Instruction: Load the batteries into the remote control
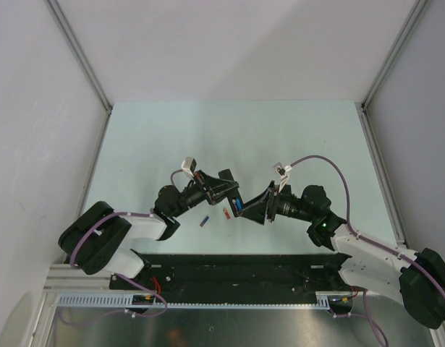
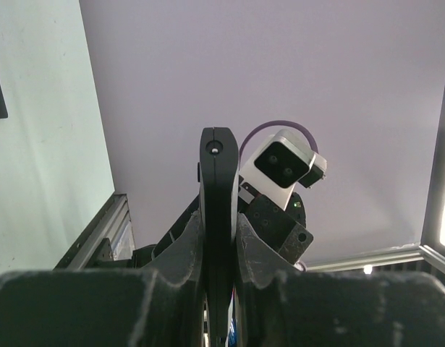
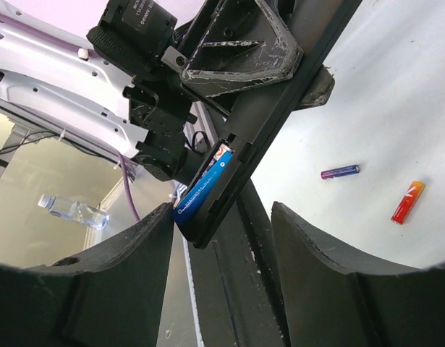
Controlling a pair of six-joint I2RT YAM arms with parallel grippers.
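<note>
A pale green table (image 1: 229, 137) fills the middle of the top view. Plain white walls stand around it on three sides: the back wall (image 1: 236, 43), the left wall (image 1: 34, 130) and the right wall (image 1: 417, 123). The left post (image 1: 78, 54) and the right post (image 1: 393, 54), both aluminium, run along the far corners. At the near edge lie a black plate (image 1: 229, 269), a grey slotted duct (image 1: 229, 304) and a shiny sheet (image 1: 265, 329). In the right wrist view a clear bottle (image 3: 70, 210) shows in the background, blurred.
</note>
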